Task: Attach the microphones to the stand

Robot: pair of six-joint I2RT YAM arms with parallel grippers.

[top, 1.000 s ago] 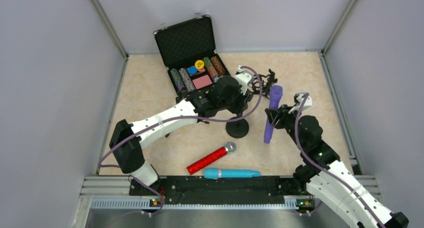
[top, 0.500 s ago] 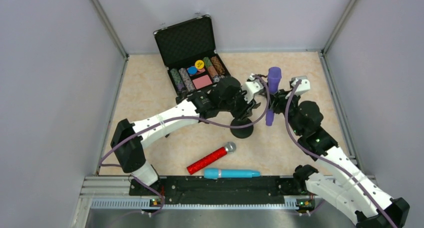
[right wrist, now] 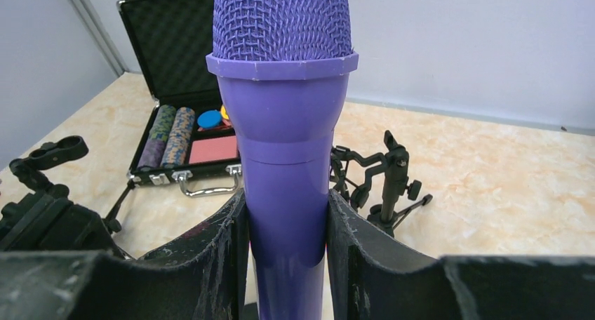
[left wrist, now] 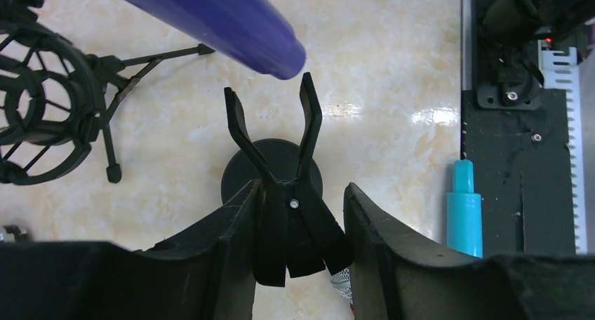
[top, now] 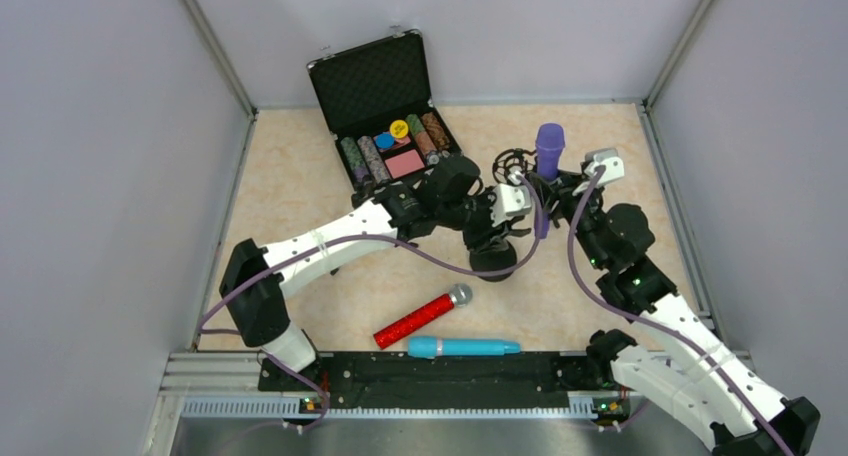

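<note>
My right gripper [top: 556, 202] [right wrist: 285, 201] is shut on the purple microphone [top: 549, 144] [right wrist: 284, 123], which stands upright with its mesh head up. The microphone's lower end [left wrist: 231, 22] hangs just above the spread prongs of the stand's black clip [left wrist: 291, 208]. My left gripper [top: 497, 226] [left wrist: 300, 194] is shut on that clip's handles, above the stand's round base [top: 494, 263] [left wrist: 238, 176]. On the table near the front edge lie the glittery red microphone [top: 422, 317] and the light blue microphone [top: 463, 347] [left wrist: 464, 208].
An open black case [top: 372, 81] with chips stands at the back. A black shock-mount tripod [top: 513, 164] [left wrist: 42, 116] [right wrist: 382, 176] stands just behind the stand. A black rail [top: 440, 371] runs along the near edge, and grey walls close three sides.
The right arm has turned the purple microphone upright and carried it back and up over the stand. The left gripper and the stand have shifted to the right.
</note>
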